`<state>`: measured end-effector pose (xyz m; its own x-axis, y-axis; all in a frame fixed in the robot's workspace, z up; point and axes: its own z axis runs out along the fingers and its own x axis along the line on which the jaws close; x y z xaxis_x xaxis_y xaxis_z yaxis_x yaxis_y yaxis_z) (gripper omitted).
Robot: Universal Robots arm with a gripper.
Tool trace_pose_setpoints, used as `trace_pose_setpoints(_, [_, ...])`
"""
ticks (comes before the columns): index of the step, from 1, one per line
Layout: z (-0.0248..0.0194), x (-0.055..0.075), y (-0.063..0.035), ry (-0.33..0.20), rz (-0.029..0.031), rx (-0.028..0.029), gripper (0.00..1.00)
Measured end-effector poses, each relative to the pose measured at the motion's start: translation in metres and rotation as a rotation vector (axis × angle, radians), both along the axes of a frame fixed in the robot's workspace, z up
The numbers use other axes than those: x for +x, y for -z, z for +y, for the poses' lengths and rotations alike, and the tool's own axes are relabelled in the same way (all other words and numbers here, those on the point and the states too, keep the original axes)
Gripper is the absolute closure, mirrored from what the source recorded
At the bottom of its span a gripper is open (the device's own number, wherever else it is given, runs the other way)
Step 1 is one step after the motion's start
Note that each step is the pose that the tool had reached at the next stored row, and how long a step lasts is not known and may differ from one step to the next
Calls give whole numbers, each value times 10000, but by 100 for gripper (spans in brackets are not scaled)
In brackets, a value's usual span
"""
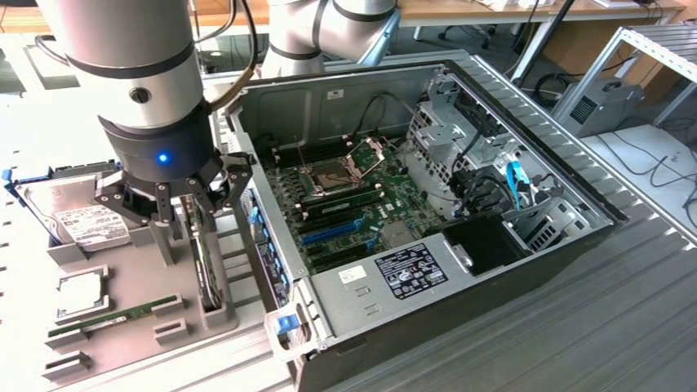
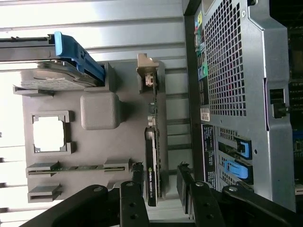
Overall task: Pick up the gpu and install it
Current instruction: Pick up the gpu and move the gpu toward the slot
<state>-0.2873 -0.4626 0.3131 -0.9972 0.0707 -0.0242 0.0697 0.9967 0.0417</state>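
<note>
On the counter (image 1: pixel 588 327), in the exterior view, a grey parts fixture (image 1: pixel 136 273) lies at the exterior view's left, just beside the open computer case (image 1: pixel 338 306); the case lies on its side with the motherboard (image 1: pixel 360 204) exposed. The gpu (image 1: pixel 210 282) stands on edge in a slot along the fixture edge nearest the case; it is not installed in the case. The pincer (image 1: pixel 185 237) hangs over the upper edge of the gpu, jaws apart, with one finger on each side of the card; no clamping shows. A hard drive (image 1: pixel 74 216) sits at the fixture corner away from the case. A processor (image 1: pixel 82 292) and a RAM stick (image 1: pixel 114 317) occupy separate holders nearer the camera, well apart from the gpu.

In the wrist view, the gpu (image 2: pixel 152 161) appears edge-on, upright in its slot at the edge of the fixture (image 2: pixel 99 156) next to the case (image 2: pixel 236 94). The pincer (image 2: pixel 160 177) straddles the card with its fingers (image 2: pixel 131 203) spread; a clear gap shows between the card and the finger on the case side. The hard drive (image 2: pixel 47 80), processor (image 2: pixel 49 134) and RAM stick (image 2: pixel 78 168) rest in their own holders on the fixture side away from the case.
</note>
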Motion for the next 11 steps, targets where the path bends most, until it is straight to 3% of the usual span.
trace_pose_setpoints(11, [0,-3,38,0,0,0,58])
